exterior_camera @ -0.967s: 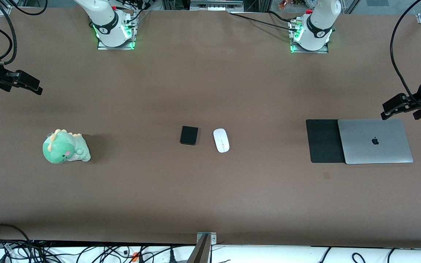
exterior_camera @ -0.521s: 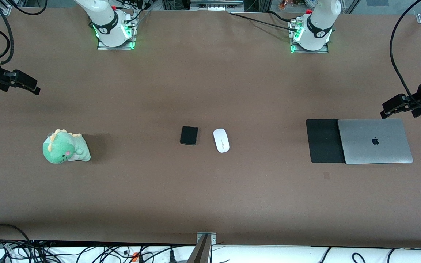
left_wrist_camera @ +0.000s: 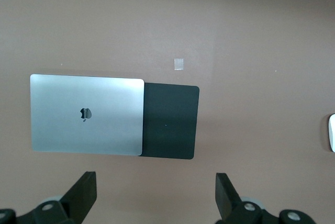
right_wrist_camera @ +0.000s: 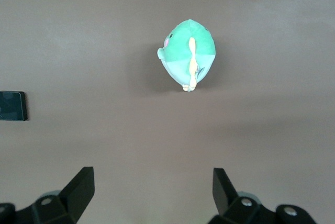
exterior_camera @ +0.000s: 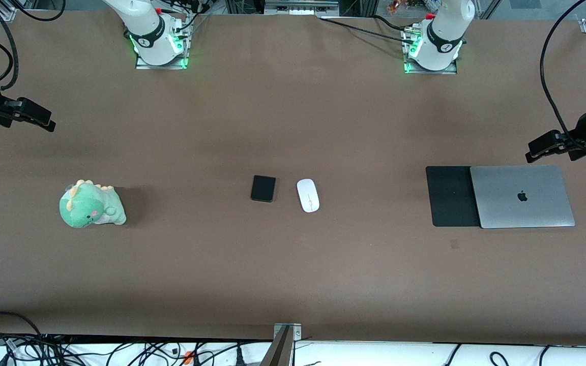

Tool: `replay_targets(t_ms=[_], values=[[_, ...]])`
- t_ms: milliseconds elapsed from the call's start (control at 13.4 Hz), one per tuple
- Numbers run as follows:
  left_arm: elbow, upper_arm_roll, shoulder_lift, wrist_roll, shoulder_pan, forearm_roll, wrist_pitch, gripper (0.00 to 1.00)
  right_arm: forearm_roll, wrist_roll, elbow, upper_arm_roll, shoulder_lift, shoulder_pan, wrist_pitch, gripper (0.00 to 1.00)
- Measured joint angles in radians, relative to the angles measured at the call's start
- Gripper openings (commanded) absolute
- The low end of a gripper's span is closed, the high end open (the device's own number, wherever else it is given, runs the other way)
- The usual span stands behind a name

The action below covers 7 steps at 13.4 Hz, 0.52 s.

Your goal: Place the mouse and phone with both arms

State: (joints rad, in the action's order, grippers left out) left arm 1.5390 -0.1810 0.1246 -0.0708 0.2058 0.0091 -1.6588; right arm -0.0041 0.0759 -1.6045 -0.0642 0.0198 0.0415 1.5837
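The black phone [exterior_camera: 263, 188] and the white mouse [exterior_camera: 308, 195] lie side by side at the middle of the table, a small gap between them. My left gripper [exterior_camera: 552, 151] hangs open and holds nothing, over bare table beside the laptop at the left arm's end. In the left wrist view its jaws [left_wrist_camera: 155, 192] stand wide and the mouse [left_wrist_camera: 332, 132] just shows at the frame edge. My right gripper [exterior_camera: 23, 119] hangs open over bare table at the right arm's end. Its wrist view shows wide jaws [right_wrist_camera: 152, 190] and the phone [right_wrist_camera: 11, 105] at the edge.
A closed silver laptop [exterior_camera: 522, 196] lies partly on a large black pad [exterior_camera: 450, 196] toward the left arm's end. A green dinosaur plush [exterior_camera: 91, 204] sits toward the right arm's end. A small tape mark [exterior_camera: 454, 244] lies nearer the front camera than the pad.
The left gripper has drifted slightly toward the table's middle, the right one slightly outward. Phone, mouse, laptop and plush have not moved.
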Motion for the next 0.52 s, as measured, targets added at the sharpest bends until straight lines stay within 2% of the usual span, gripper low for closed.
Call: replay_targets(t_ms=[521], values=[[0.004,-0.003,0.001,-0.004,-0.001,0.000,0.009,1.00,0.000,0.000,-0.001,0.002,0.005,0.000,0.000,1.00]])
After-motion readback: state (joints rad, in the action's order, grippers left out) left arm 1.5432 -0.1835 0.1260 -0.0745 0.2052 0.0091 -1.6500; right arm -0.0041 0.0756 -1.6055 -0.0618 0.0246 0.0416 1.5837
